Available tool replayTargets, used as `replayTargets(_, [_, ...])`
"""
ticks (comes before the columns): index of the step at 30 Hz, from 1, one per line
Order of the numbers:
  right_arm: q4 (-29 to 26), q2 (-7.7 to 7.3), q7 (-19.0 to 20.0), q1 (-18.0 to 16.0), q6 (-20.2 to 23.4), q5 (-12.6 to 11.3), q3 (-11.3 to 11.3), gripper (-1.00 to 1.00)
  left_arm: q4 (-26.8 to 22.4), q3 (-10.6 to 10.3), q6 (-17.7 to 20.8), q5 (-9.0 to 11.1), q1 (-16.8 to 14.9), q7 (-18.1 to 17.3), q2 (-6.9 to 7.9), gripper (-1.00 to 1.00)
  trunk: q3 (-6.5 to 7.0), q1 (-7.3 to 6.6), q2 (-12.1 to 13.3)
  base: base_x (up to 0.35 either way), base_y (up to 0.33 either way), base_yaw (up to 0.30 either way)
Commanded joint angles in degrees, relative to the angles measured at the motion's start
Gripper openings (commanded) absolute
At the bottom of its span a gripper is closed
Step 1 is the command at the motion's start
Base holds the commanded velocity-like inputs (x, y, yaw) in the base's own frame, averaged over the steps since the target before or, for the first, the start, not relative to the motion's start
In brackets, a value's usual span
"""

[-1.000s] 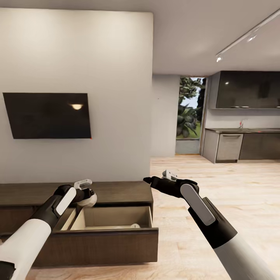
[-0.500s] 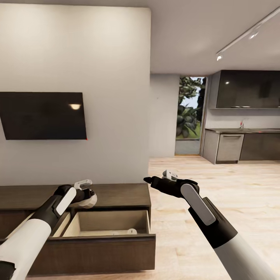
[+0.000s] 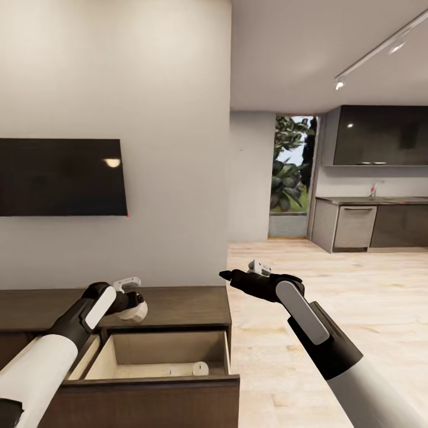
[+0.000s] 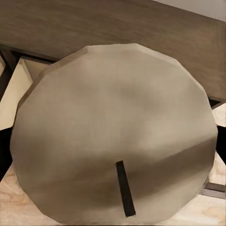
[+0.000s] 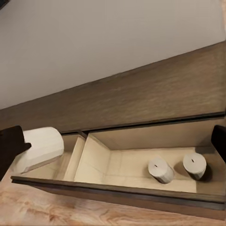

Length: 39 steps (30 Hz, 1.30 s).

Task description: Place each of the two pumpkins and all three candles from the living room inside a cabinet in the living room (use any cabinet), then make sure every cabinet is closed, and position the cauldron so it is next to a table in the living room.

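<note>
Left end effector is clamped on a candle and we hold it just above the back edge of the open drawer of the cabinet. Right end effector hangs empty beside the cabinet's end, its opening hard to tell. Two candles already lie in the drawer, so we judge this the third; pumpkins, closing and cauldron appear left.

No legible text, label, brand, number or sign appears on any surface: the wall-mounted television screen is blank and the open cabinet drawer is unmarked.
</note>
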Motion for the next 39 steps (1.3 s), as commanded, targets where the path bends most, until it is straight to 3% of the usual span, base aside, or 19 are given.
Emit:
replayTargets(1, [-0.08,-0.06,-0.58,-0.08,-0.07,-0.58,0.11,1.0,-0.01,-0.3,0.15,0.58,-0.07,0.51,0.07,-1.0,-0.08,0.02,-0.04,0.17,0.0,0.0])
replayTargets(11, [-0.08,-0.12,-0.51,-0.08,-0.07,-0.62,0.1,1.0,0.23,-0.24,5.18,0.73,-0.7,0.56,0.21,-1.0,-0.08,0.02,-0.04,0.039,0.0,0.0])
replayTargets(31, [-0.08,-0.07,-0.5,-0.04,-0.07,-0.63,0.14,1.0,0.33,-0.07,6.75,0.79,-0.93,0.5,0.43,-1.0,-0.08,0.02,-0.04,0.001,0.0,0.0])
replayTargets(39, [-0.08,-0.06,-0.5,-0.07,-0.07,-0.58,0.14,1.0,0.33,-0.06,6.8,0.77,-0.93,0.48,0.48,-1.0,-1.51,1.77,-3.25,0.0,0.0,0.0])
